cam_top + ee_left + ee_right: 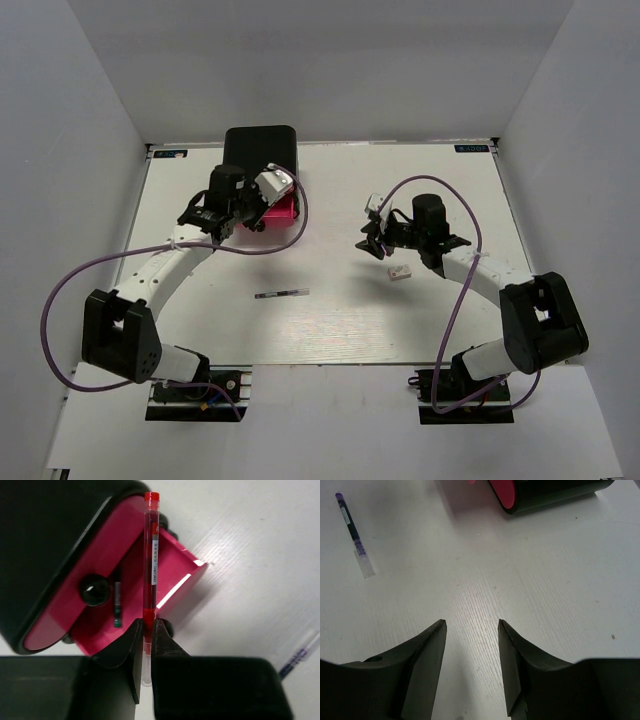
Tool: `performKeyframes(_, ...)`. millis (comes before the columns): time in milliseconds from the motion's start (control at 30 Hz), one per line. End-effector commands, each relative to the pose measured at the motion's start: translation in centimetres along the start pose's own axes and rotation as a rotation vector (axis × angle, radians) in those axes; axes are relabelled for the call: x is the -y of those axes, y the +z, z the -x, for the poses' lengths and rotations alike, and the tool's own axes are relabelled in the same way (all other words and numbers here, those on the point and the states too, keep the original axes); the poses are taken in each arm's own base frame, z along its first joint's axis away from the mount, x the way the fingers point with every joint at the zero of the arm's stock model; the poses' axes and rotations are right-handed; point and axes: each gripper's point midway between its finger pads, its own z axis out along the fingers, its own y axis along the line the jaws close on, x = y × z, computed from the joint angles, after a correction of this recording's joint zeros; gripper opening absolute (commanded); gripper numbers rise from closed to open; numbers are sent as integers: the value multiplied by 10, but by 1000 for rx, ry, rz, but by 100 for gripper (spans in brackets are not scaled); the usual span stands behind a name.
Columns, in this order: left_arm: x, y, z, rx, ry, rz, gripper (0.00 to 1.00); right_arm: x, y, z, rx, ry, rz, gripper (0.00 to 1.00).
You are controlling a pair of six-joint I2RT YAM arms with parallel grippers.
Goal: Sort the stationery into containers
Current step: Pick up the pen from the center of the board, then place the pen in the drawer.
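Found left gripper point(148, 627) clamped tight on the lower barrel of a red pen point(151, 555), one jaw pressed against each side. Saw the pen sticking forward out of the fingers, its barrel running over the open pink drawer point(185, 565) of the black drawer box point(45, 540). Judged the hold as chosen so the pen lines up with the tray and can drop in lengthwise on release. Noted one thin green-and-dark pen point(117, 606) already lying in that drawer, near the round black knob point(95, 590). Could not tell which of the stacked drawers is pulled out. Judged step in hand: lower and let go of the red pen. Flagged one risk: far end catching on the box front if the pen goes in tilted. Found right gripper point(471, 625) with jaws apart and nothing between them, over bare white table point(560, 580). Placed it, from the overhead view, just beside a small white eraser block point(400, 272), probably staged for that pick. Marked a dark pen point(282, 293) lying loose on the table between the arms, well apart from the box. Reckoned task partly done, with at least this pen and the eraser left outside.
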Motion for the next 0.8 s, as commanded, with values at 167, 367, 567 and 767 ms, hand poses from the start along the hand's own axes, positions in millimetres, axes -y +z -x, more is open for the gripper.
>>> performKeyframes(167, -49, 1, 5, 32, 47, 119, 0, 1, -4, 17, 56, -54, -3, 52)
performKeyframes(367, -61, 9, -7, 13, 37, 137, 6, 1, -5, 16, 51, -51, -7, 52)
performKeyframes(567, -63, 8, -11, 15, 43, 148, 17, 0, -5, 15, 49, -51, 0, 52)
performKeyframes(767, -62, 6, -12, 14, 53, 148, 23, 0, -3, 15, 53, -48, 9, 52)
